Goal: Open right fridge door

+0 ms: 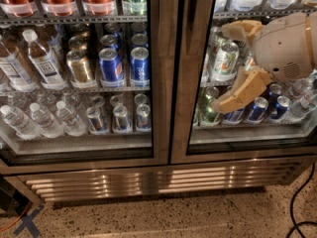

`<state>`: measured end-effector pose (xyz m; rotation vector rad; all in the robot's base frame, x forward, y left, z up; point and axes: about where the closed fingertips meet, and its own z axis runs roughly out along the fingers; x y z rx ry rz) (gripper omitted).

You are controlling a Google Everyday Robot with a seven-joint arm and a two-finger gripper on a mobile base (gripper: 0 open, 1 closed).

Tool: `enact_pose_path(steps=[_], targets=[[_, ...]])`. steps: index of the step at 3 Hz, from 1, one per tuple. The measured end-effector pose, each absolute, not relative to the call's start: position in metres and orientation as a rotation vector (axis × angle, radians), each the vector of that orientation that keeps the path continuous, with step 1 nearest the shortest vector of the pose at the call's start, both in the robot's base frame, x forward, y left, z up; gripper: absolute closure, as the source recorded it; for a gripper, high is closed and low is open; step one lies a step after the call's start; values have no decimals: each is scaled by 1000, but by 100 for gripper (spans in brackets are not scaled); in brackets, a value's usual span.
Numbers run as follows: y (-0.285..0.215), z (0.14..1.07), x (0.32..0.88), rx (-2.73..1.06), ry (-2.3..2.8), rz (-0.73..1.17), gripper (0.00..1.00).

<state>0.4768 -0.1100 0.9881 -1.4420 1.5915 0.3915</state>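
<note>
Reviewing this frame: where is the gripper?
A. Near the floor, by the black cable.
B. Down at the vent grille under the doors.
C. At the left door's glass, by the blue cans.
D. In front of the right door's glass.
D: the gripper hangs open right in front of the glass of the right fridge door, which looks shut, flush with its neighbour.

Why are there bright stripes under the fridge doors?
Camera view: light glints off the steel grille; lit shelves glow through the right fridge door, where the open claw hangs before the glass; the floor is dimmer.
</note>
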Motion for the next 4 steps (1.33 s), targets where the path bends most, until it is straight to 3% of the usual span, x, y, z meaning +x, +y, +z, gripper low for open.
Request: enact_pose_path(steps=[4], targets=[[-122,1004,502,-1359,1465,466,0]])
